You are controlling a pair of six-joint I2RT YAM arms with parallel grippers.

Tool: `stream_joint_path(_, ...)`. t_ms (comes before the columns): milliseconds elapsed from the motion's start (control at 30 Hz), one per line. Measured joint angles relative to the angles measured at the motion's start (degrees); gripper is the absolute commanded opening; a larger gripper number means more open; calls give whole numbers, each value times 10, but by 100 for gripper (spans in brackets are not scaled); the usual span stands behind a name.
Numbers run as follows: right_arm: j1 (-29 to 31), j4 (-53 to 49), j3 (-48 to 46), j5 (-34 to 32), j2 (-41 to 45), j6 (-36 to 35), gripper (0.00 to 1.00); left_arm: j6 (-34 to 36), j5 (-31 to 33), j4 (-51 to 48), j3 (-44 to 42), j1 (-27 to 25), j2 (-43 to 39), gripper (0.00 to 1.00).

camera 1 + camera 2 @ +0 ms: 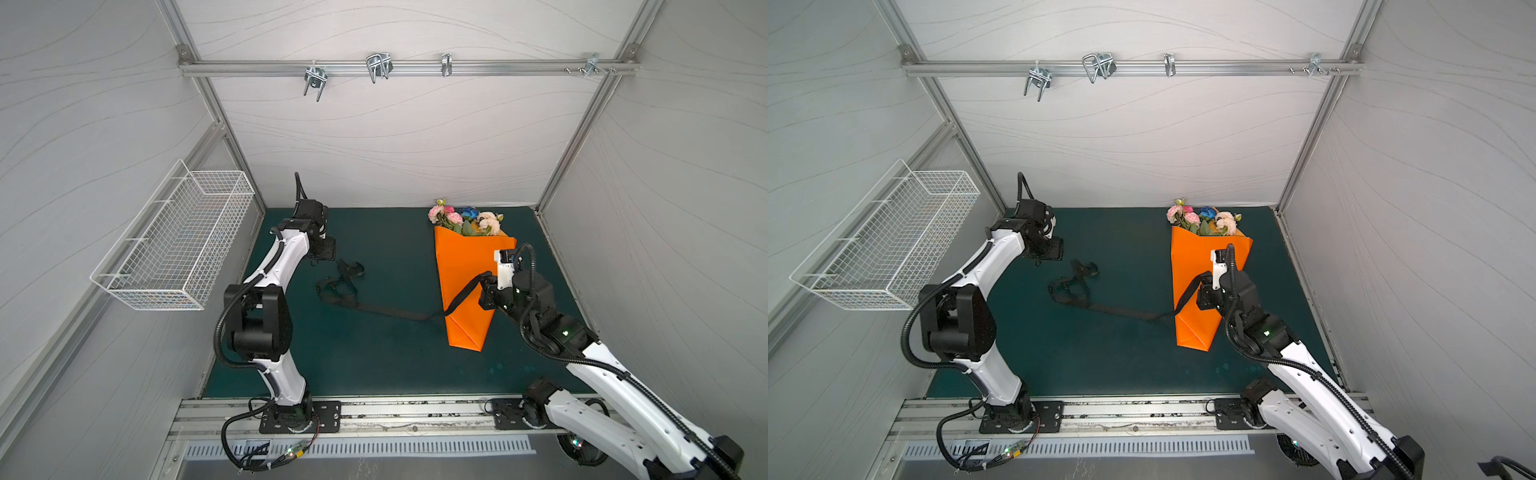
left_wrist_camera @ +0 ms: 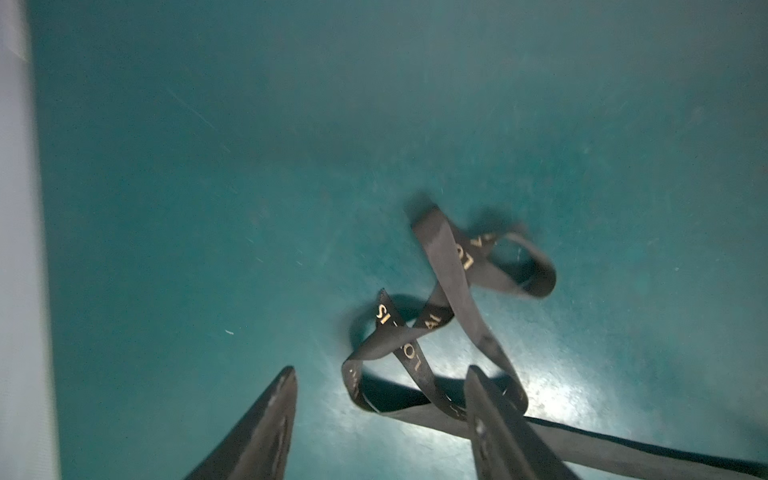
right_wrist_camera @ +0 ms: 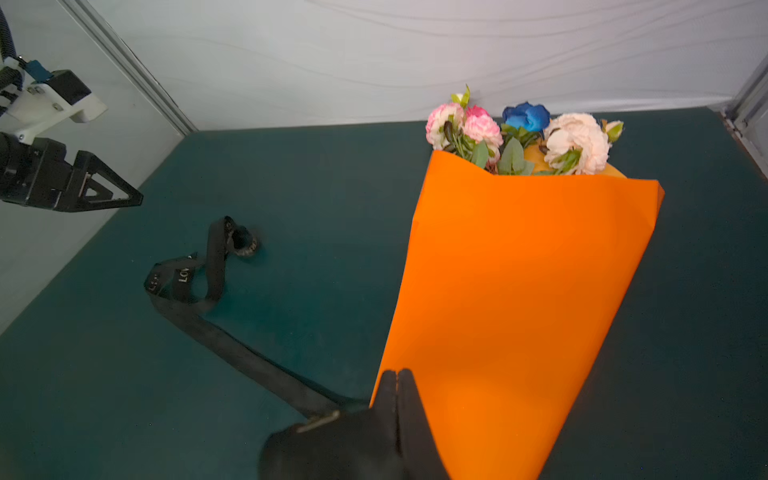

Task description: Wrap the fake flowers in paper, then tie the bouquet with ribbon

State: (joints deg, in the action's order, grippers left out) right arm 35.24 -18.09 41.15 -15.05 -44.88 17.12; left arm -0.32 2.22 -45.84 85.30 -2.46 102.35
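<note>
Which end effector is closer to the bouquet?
Right. The right end effector sits over the orange paper around the bouquet, shut on the black ribbon; the left end effector is open near the ribbon's coils, well apart.

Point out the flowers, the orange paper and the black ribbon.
flowers (image 3: pixel 525 116), right wrist view, on the blue blossom.
orange paper (image 1: pixel 461 262), in a top view, middle of the wrap.
black ribbon (image 2: pixel 449 266), left wrist view, a loose strand.
</note>
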Motion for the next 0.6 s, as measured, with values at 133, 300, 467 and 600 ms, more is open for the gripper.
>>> stream_joint_path(133,0,-11,3,1,-12,2,0,-50,-5,-3,-42,-1,10,63)
stream_joint_path(300,0,-19,5,6,-21,9,0,-94,-5,-4,-102,-1,10,56)
stream_joint_path(467,0,-22,11,6,-21,13,0,-114,-7,-3,-134,-1,10,56)
stream_joint_path(600,0,-34,21,6,-23,14,0,-127,-5,19,-137,2,30,53)
